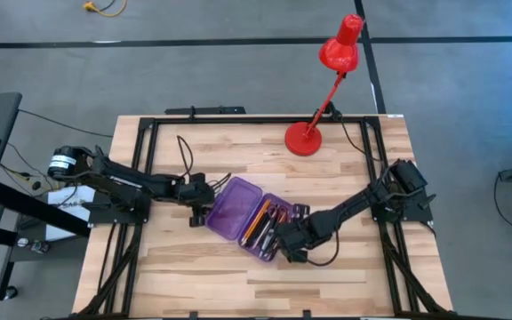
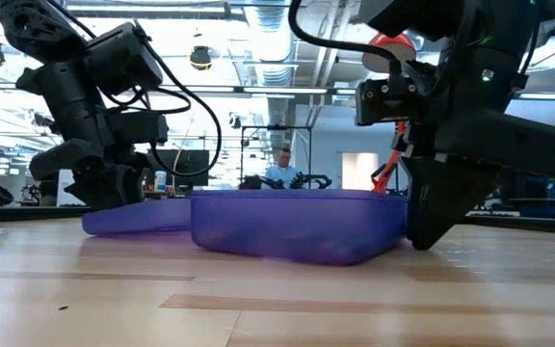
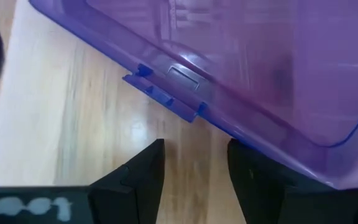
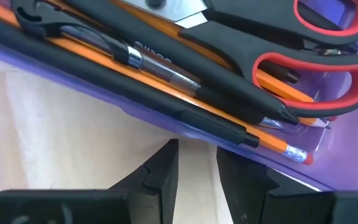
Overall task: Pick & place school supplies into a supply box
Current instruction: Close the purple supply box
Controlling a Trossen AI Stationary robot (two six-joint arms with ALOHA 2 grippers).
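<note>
The purple supply box [image 1: 252,218] lies open on the wooden table, its lid [image 3: 247,56] flat toward the left and its tray [image 2: 297,226] toward the right. In the tray lie red-handled scissors [image 4: 303,56], black pens [image 4: 166,93] and orange pencils [image 4: 272,144]. My left gripper [image 3: 194,155] is open and points down at the table beside the lid's free edge, near the latch tab [image 3: 166,93]. My right gripper [image 4: 197,155] is open by a narrow gap over bare wood at the tray's near long wall [image 4: 104,81]. My left gripper has one fingertip [image 3: 247,155] right at the lid's edge; whether it touches I cannot tell. My right gripper stands close against the tray's outer wall [image 2: 403,226], fingers pointing down, with only wood between them; whether it touches I cannot tell.
A red desk lamp [image 1: 323,80] stands at the table's far edge, right of the middle. A black frame [image 1: 149,124] runs around the tabletop. Bare wood lies on the near side of the box. A person shows far off in the room [image 2: 279,166].
</note>
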